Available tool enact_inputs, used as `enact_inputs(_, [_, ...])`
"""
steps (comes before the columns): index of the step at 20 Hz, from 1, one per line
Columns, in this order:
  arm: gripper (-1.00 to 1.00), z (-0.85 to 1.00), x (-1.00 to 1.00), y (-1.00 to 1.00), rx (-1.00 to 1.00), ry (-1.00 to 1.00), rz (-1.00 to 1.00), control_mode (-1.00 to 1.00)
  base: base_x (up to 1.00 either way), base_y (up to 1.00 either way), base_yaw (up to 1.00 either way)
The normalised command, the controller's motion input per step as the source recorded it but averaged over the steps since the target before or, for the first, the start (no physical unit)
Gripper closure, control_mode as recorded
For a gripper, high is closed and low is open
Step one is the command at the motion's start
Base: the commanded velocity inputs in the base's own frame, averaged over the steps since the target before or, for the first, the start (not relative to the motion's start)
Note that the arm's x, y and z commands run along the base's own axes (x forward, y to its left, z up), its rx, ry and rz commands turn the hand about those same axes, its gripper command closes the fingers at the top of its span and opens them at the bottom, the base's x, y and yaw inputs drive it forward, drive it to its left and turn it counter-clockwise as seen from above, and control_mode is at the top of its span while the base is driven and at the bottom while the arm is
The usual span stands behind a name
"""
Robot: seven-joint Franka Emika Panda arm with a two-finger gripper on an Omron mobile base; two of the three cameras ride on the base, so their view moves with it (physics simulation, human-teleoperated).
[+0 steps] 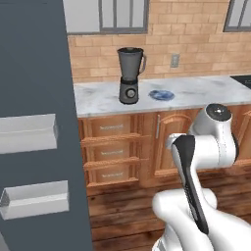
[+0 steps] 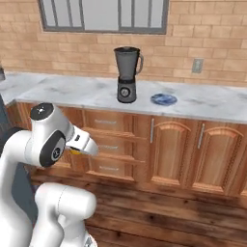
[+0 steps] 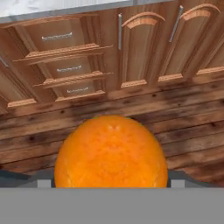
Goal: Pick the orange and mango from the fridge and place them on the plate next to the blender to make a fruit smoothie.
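We are carrying the orange (image 3: 111, 151) pinched between the jaws of the gripper (image 3: 111, 181) low over the wooden floor, while the plate (image 2: 163, 99) is lying ahead and above on the counter, just beside the blender (image 2: 127, 74).

arm (image 1: 215, 142): glossy white rounded shells | dark grey joints | black inlay strip

We find no text, label, brand, number or sign that we can read. The blender (image 1: 130, 74) carries only a plain round dial on its base, and the plate (image 1: 161, 94) just right of the blender bears a blue pattern without letters.
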Motion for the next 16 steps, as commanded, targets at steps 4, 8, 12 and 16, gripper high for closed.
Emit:
enact_inputs(4, [1.00, 0.00, 0.00, 0.00, 0.00, 0.00, 0.00, 1.00, 1.00, -0.67, 0.05])
enact_inputs(8, [1.00, 0.00, 0.00, 0.00, 0.00, 0.00, 0.00, 1.00, 1.00, -0.76, 0.03])
enact_inputs(12, [1.00, 0.00, 0.00, 0.00, 0.00, 0.00, 0.00, 1.00, 0.97, -0.69, 0.03])
enact_inputs(16, [1.00, 0.00, 0.00, 0.00, 0.00, 0.00, 0.00, 1.00, 0.73, -0.37, 0.01])
